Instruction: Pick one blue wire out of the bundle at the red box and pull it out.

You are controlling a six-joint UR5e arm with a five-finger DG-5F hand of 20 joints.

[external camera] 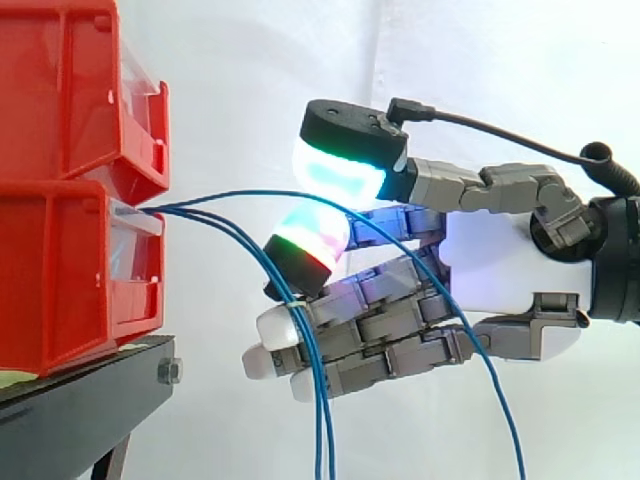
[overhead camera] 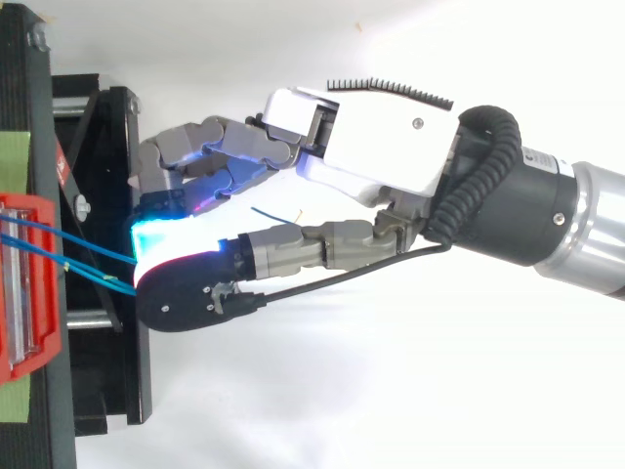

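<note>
Red bins (external camera: 60,150) — two, stacked — trail three wires (external camera: 320,410); the robot hand (external camera: 500,260) pinches one blue wire (external camera: 240,193).

probably a lab: red bins (external camera: 60,250), black stand (external camera: 80,400), white curtain (external camera: 250,50).

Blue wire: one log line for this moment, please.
hand: shut on blue wire | wire: leads into red box | other wires: hanging down | pull-out: not done

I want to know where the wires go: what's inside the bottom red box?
Blue wires enter the red box at its clear front. Their ends inside are hidden.
</note>
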